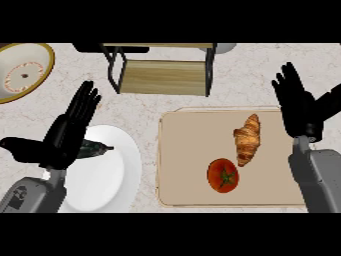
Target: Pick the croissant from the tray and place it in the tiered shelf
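The croissant (247, 139) lies on the tray (188, 150), right of centre, with a tomato (222, 175) just near-left of it; the tiered shelf (162, 77) stands beyond the tray's far edge. The right hand (302, 107) is at the tray's right edge, fingers straight and spread, holding nothing. The left hand (66, 132), likewise open and empty, is over the white plate (114, 175), and a yellow-rimmed bowl (3, 75) sits far left.

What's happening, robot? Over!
Hands open: left hand, right hand, holding nothing. Croissant lies on tray, tomato beside it. Nothing between it and tiered shelf.
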Tool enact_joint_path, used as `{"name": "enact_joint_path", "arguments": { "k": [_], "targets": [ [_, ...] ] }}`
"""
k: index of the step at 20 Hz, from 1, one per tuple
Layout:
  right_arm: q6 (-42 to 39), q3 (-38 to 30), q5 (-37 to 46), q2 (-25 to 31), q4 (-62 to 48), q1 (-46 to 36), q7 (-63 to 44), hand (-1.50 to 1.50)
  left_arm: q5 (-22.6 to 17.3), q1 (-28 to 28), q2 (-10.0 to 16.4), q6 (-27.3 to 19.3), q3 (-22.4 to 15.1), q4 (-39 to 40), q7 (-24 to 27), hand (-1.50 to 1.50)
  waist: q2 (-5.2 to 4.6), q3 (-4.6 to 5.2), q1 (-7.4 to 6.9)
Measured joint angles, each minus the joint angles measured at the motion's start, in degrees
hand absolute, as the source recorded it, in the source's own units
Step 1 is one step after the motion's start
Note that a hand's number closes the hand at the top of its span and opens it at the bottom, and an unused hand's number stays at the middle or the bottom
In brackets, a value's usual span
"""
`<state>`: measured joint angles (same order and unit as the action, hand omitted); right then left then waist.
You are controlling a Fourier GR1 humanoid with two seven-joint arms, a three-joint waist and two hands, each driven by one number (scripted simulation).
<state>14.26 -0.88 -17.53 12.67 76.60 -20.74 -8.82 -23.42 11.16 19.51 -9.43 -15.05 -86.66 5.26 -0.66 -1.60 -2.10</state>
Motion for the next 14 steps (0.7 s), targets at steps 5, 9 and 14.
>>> {"name": "enact_joint_path", "arguments": {
  "k": [5, 9, 14],
  "targets": [
    [6.7, -1.5, 8.3, 5.9, 4.0, 4.3, 3.3, 1.5, -0.1, -4.9, 3.0, -2.1, 2.2, 4.1, -4.7, 0.0, 0.91, 1.29, 2.92],
    [14.1, -3.9, 17.4, 13.0, 1.7, 12.5, 0.7, 1.5, -0.9, -8.3, 4.6, -3.7, 3.8, 7.0, -8.5, 0.0, 0.83, 1.76, 5.88],
    [22.2, -3.0, 21.9, 10.3, 11.8, 25.5, -1.1, -1.5, -1.8, -8.9, 5.2, -3.9, 4.2, 6.6, -12.7, 0.0, 1.51, 1.3, 5.56]
  ]
}}
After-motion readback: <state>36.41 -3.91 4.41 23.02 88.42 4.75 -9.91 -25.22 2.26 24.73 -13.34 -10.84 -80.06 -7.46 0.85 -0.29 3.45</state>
